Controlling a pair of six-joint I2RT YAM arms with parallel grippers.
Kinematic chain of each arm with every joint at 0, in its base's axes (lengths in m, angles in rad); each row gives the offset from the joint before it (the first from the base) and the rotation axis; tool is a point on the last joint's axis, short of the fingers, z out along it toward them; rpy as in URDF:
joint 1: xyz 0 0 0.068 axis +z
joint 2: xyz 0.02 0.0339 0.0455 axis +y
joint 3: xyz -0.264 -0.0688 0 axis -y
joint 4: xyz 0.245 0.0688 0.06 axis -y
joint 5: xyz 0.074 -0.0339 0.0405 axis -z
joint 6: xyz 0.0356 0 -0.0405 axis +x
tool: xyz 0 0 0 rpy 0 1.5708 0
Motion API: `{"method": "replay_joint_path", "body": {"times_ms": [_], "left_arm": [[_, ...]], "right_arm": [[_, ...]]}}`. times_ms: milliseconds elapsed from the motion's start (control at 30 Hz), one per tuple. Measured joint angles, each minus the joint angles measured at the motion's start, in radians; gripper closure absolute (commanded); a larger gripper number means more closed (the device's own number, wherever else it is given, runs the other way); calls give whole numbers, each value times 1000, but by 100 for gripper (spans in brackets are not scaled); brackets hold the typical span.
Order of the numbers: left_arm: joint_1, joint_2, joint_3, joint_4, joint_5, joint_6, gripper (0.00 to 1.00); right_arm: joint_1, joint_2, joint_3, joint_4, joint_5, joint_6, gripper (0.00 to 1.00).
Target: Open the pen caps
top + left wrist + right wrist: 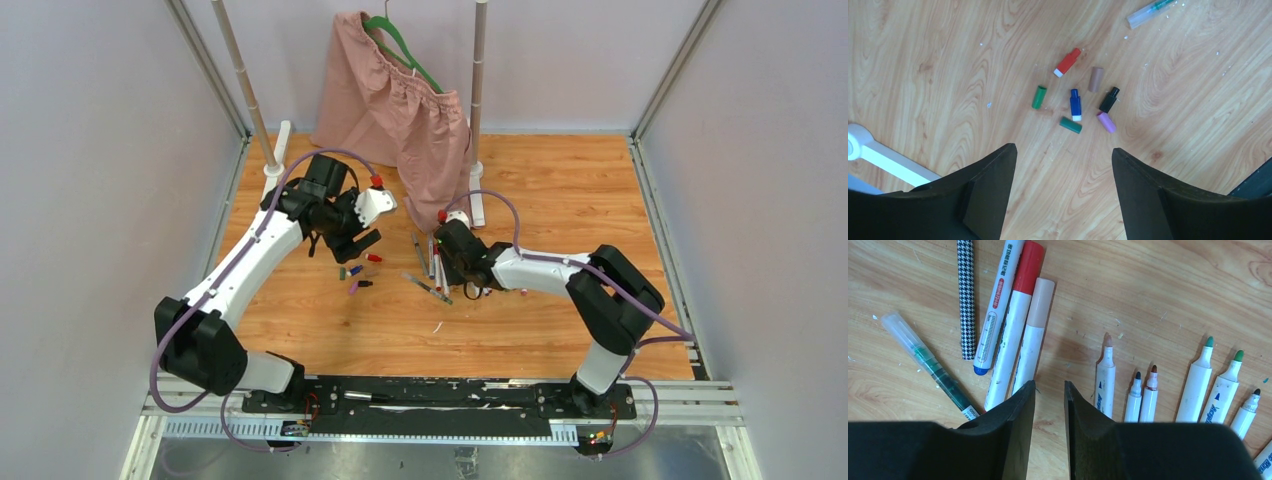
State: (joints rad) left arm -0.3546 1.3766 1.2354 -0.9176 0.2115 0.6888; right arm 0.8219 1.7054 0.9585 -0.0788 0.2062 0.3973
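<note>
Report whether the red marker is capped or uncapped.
Capped: the red cap sits over the end of its white barrel, tip hidden.

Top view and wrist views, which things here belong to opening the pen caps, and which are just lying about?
Belongs to the job:
- loose pen caps
- red-capped marker
- beige-capped marker
- uncapped markers

Just lying about:
- pink skirt
- green hanger
- rack posts
</note>
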Motion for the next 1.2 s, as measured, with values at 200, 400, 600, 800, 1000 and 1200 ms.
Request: {"method": "replay_joint_path", "body": {"times_ms": [200,400,600,800,1000,1200], "left_arm": [[0,0,3,-6,-1,-16,25],[0,-7,3,-6,-3,-16,24],[0,-7,3,-6,-3,-16,25],[0,-7,3,-6,-4,-16,24],[0,-7,3,-6,-5,-16,24],[0,-8,2,-7,-5,-15,24]], "right_arm": [[5,0,0,-2,8,11,67],[14,-24,0,-5,31,29,67],[36,-34,0,-5,31,32,67],[38,-6,1,-1,30,36,68],[39,30,11,10,27,41,69],[39,36,13,21,33,45,93]]}}
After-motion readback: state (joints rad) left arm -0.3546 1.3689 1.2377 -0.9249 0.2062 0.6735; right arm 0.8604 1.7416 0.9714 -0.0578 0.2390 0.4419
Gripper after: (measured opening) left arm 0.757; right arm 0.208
